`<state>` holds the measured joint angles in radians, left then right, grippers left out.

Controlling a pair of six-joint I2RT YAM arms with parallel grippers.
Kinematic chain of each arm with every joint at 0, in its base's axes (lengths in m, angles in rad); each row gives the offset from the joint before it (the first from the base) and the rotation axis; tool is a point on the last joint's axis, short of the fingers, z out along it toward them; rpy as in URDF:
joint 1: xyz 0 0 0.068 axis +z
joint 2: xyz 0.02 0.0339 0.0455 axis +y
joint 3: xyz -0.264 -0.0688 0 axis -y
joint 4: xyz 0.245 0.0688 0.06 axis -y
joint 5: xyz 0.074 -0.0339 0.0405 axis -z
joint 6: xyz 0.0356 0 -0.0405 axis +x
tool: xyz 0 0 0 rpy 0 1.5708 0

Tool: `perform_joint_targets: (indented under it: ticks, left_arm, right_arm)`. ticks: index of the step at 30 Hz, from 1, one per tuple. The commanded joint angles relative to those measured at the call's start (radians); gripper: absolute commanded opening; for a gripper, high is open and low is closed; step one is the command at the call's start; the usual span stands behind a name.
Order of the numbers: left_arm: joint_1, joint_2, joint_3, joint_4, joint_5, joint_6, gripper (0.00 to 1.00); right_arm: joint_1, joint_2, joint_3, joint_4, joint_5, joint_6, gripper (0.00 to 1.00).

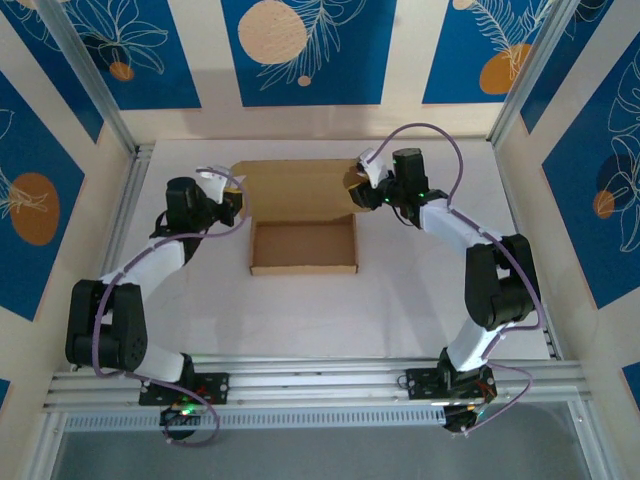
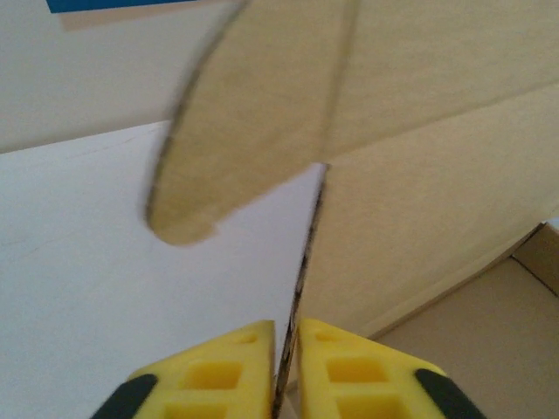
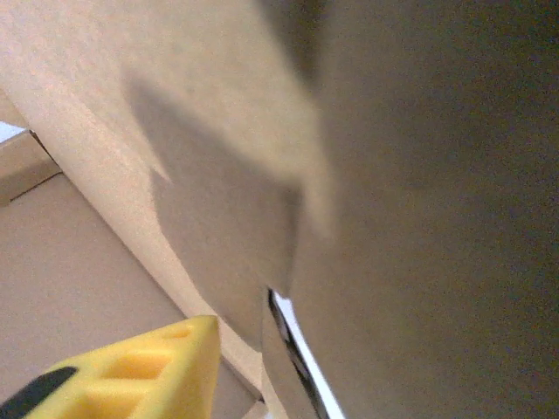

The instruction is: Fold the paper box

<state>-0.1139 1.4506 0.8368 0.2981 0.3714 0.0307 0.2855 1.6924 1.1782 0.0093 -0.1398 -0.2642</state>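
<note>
The paper box (image 1: 302, 247) of brown cardboard lies mid-table, its shallow tray formed and its lid panel (image 1: 295, 188) rising behind it. My left gripper (image 1: 236, 206) is at the lid's left end. In the left wrist view its yellow fingers (image 2: 218, 380) are shut on the lid's side edge (image 2: 307, 253), and a rounded ear flap (image 2: 236, 131) sticks up above. My right gripper (image 1: 362, 192) is at the lid's right end. One yellow finger (image 3: 140, 371) shows left of a cardboard flap (image 3: 419, 218); that flap hides the other finger.
The white table (image 1: 420, 290) is fenced by aluminium rails, with blue patterned walls on three sides. Both arm bases sit on the rail at the near edge (image 1: 320, 380). Bare tabletop lies in front of the box and on both sides of it.
</note>
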Motion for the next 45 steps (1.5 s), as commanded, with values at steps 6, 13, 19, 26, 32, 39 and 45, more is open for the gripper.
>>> perform_joint_targets:
  ticks: [6, 13, 19, 26, 32, 39, 45]
  left_arm:
    - [-0.033, -0.048, -0.066, 0.124, 0.0, -0.159, 0.09]
    - [-0.053, -0.099, -0.123, 0.188, -0.042, -0.266, 0.07]
    - [-0.105, -0.165, -0.171, 0.196, -0.104, -0.287, 0.05]
    - [-0.177, -0.257, -0.256, 0.2, -0.212, -0.313, 0.04]
    - [-0.209, -0.324, -0.364, 0.283, -0.31, -0.364, 0.02]
    - [-0.291, -0.323, -0.421, 0.385, -0.433, -0.388, 0.01]
    - [-0.348, -0.313, -0.472, 0.541, -0.516, -0.329, 0.03]
  right_arm:
    - [0.03, -0.07, -0.049, 0.025, 0.044, 0.164, 0.3]
    - [0.104, -0.112, -0.065, -0.01, 0.18, 0.286, 0.22]
    - [0.166, -0.126, -0.1, 0.017, 0.355, 0.415, 0.23]
    - [0.197, -0.194, -0.196, 0.147, 0.431, 0.628, 0.23]
    - [0.248, -0.243, -0.266, 0.239, 0.555, 0.733, 0.23]
    - [0.317, -0.285, -0.397, 0.42, 0.645, 0.751, 0.22]
    - [0.358, -0.286, -0.555, 0.696, 0.669, 0.703, 0.22]
